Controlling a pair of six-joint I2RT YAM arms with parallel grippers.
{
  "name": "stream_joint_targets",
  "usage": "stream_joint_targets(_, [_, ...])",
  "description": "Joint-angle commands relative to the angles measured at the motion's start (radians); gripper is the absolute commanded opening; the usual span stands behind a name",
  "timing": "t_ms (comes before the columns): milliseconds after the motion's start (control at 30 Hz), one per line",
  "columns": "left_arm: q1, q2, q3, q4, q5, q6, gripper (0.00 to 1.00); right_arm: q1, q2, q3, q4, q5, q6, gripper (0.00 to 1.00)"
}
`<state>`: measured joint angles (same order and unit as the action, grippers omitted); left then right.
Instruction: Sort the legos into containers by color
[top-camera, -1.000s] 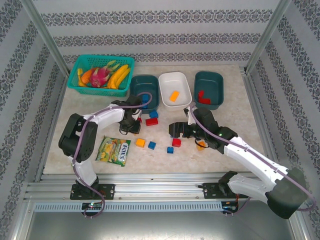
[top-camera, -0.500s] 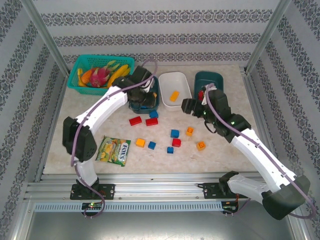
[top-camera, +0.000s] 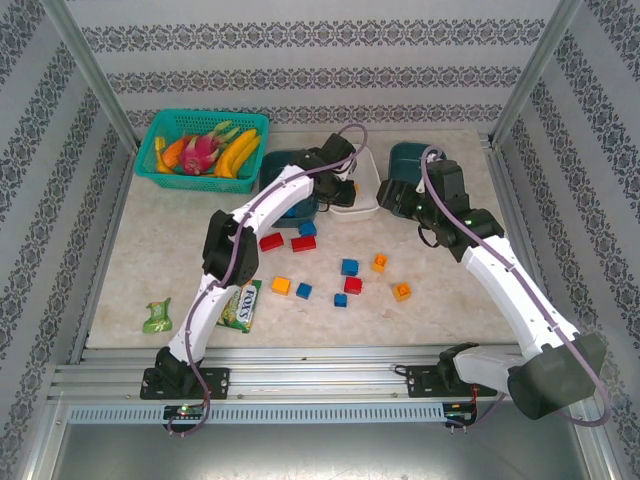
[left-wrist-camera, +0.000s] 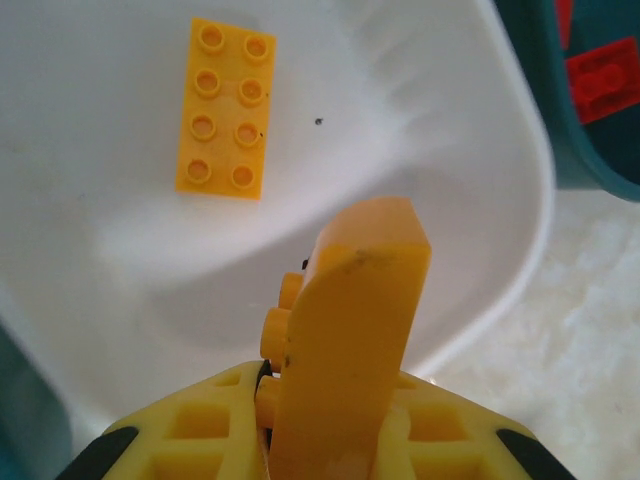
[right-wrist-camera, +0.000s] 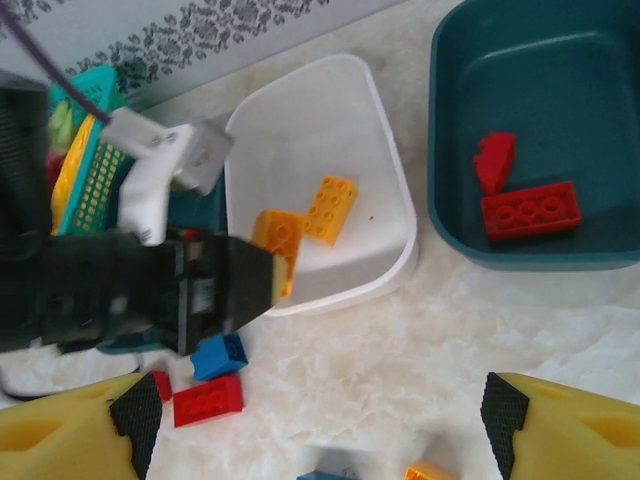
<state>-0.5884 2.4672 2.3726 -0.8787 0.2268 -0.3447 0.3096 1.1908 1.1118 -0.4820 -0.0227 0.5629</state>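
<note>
My left hand (top-camera: 345, 187) holds an orange lego (right-wrist-camera: 278, 238) over the white tub (right-wrist-camera: 400, 270); right hand (right-wrist-camera: 318, 420) wide, empty; maybe ten legos (top-camera: 349, 267) loose.

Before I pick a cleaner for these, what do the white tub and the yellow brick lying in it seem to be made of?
White tub: looks like moulded plastic, semi-gloss, judging by soft highlights on its rounded walls. Yellow brick: apparently hard plastic, smooth, with crisp moulded studs.

Green basket (top-camera: 196, 183) of toy fruit (top-camera: 205, 152), candy packet (top-camera: 242, 303) on table (top-camera: 150, 250)
</note>
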Motion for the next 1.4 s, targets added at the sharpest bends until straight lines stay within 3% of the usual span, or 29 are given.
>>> stream_joint_targets(0, [-0.011,0.035,0.040,0.083,-0.020,0.006,0.18,-0.007,-0.028,-0.038,-0.006,-0.039,0.032,0.85])
stream_joint_targets(233, [-0.016,0.082,0.040,0.090,-0.032,-0.016,0.20,-0.009,-0.048,-0.069,-0.007,-0.051,0.045,0.85])
stream_joint_targets(433, [-0.016,0.088,0.047,0.055,-0.020,-0.037,0.39,-0.009,-0.031,-0.070,-0.043,-0.069,0.047,0.85])
stream_joint_targets(567, [-0.016,0.037,0.053,0.057,-0.022,-0.056,0.51,-0.009,-0.040,-0.064,-0.073,-0.056,0.021,0.85])
stream_joint_targets(867, [-0.011,-0.194,0.013,0.042,-0.077,-0.165,0.64,0.048,-0.067,-0.022,-0.175,0.010,-0.071,0.84])
stream_joint_targets(933, [-0.002,-0.293,-0.084,0.058,-0.093,-0.201,0.65,0.091,-0.061,-0.017,-0.198,0.026,-0.093,0.84])
stream_joint_targets(1067, [0.027,-0.571,-0.442,0.169,-0.117,-0.276,0.71,0.197,-0.051,-0.043,-0.221,0.053,-0.090,0.84])
stream_joint_targets(1233, [0.045,-0.888,-0.877,0.245,-0.099,-0.306,0.77,0.287,0.025,-0.076,-0.280,0.046,0.013,0.84])
stream_joint_targets(1367, [0.048,-1.139,-1.197,0.309,-0.039,-0.314,0.86,0.316,0.155,-0.099,-0.271,-0.040,0.135,0.85])
